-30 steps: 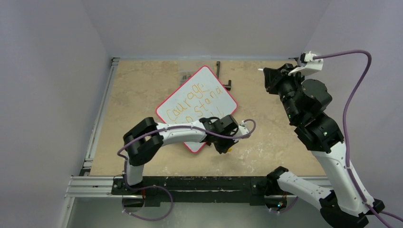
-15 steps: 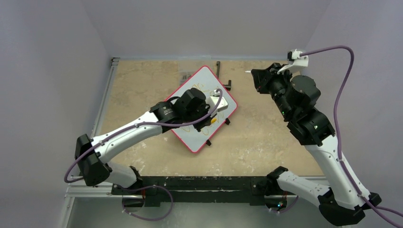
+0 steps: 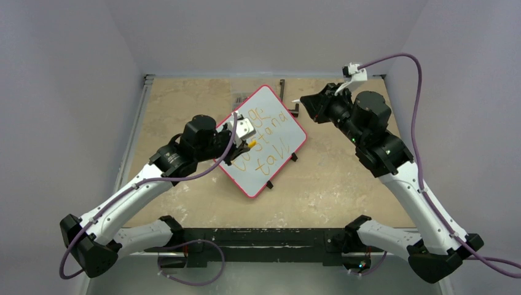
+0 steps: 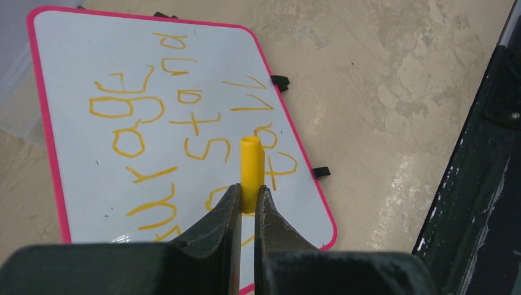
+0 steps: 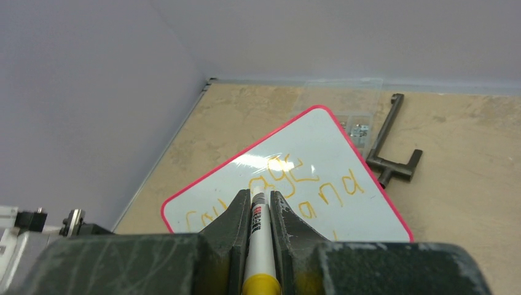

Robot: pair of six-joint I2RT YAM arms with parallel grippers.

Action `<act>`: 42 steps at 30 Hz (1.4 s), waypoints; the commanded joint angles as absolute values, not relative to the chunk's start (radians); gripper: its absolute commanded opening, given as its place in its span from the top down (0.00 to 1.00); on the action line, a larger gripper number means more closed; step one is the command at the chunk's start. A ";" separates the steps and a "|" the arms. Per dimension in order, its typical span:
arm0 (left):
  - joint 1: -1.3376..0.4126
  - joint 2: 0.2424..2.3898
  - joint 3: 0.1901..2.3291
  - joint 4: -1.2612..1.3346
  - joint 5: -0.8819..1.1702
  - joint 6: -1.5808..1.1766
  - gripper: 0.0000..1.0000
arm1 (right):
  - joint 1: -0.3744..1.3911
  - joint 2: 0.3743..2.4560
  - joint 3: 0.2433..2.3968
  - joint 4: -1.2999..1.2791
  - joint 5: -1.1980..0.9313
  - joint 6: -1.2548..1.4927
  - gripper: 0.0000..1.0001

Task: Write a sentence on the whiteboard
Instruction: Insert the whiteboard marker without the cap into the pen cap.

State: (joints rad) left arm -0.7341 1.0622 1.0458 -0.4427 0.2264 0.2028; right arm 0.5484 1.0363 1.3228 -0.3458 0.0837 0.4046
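Note:
The whiteboard lies tilted on the table, pink-rimmed, with black clips at its edges. The sentence in orange-yellow reads "courage to stand tall". My left gripper hovers over the board's left part, shut on a yellow marker cap. The left wrist view shows the gripper above the board and the lettering. My right gripper hangs above the board's far right corner, shut on a white marker with a yellow end. The right wrist view shows the gripper, board and lettering.
A black T-shaped tool lies just behind the board and also shows in the right wrist view. A small clear packet lies by the board's far corner. An aluminium rail runs along the table's left edge, a black rail along the front.
My left arm swung from the board's near corner across it to its left side, uncovering the lettering. My right arm moved left and lower toward the board's far right corner.

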 commanded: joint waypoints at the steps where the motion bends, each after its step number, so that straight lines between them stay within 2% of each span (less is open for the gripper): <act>1: -0.649 1.038 1.075 -0.356 0.415 0.197 1.00 | 0.546 1.044 1.313 -0.272 -0.063 0.398 1.00; 5: -0.571 1.018 1.080 -0.351 0.535 0.182 1.00 | 0.545 1.052 1.280 -0.223 -0.178 0.398 1.00; 17: -0.512 1.019 1.050 -0.333 0.720 0.141 1.00 | 0.545 1.104 1.242 -0.105 -0.461 0.436 1.00; 31: -0.503 1.041 1.055 -0.324 0.696 0.104 1.00 | 0.544 1.166 1.229 -0.101 -0.594 0.445 1.00; 42: -0.503 1.057 1.060 -0.315 0.690 0.082 1.00 | 0.545 1.170 1.213 -0.126 -0.611 0.445 1.00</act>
